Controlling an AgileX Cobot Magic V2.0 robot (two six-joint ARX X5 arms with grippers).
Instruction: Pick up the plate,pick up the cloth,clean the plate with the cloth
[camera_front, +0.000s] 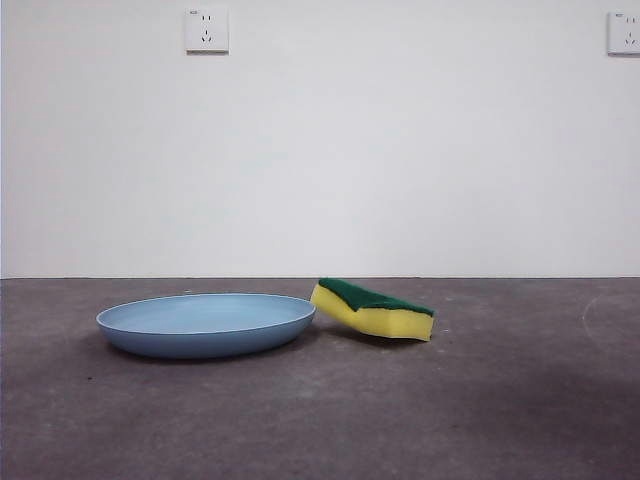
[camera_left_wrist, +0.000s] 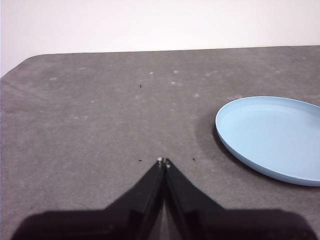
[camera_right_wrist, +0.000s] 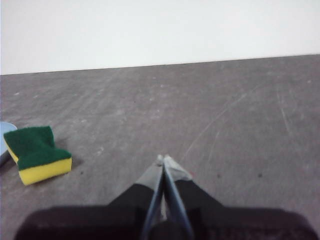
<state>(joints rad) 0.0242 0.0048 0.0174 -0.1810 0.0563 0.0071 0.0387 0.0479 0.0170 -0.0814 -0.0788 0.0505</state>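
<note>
- at the left of centre in the front view, low in the frame, the plate (camera_front: 205, 324) lies flat on the grey table (camera_front: 500, 420), light blue, wide and shallow with a raised rim, nothing in it.
- just right of the plate, near the frame's centre, the cloth (camera_front: 372, 309) is a yellow sponge with a dark green scouring layer on top; it sits tilted, its left end raised at the plate's rim and its right end down on the table. whether it actually touches the rim cannot be told.
- on the white wall above, one socket (camera_front: 206, 30) sits at the upper left and a second socket (camera_front: 624, 33) at the upper right edge.
- no arm shows in the front view.
- in the left wrist view, the left gripper (camera_left_wrist: 164, 162) is at bottom centre, its two black jaws pressed together at the tips and holding nothing; the plate (camera_left_wrist: 272, 137) is at the right of the frame, apart from the jaws.
- in the right wrist view, the right gripper (camera_right_wrist: 163, 160) is at bottom centre, jaws closed tip to tip, empty; the cloth (camera_right_wrist: 36, 153) lies at the lower left, well apart from it, with a sliver of the plate (camera_right_wrist: 5, 134) at the left edge.
</note>
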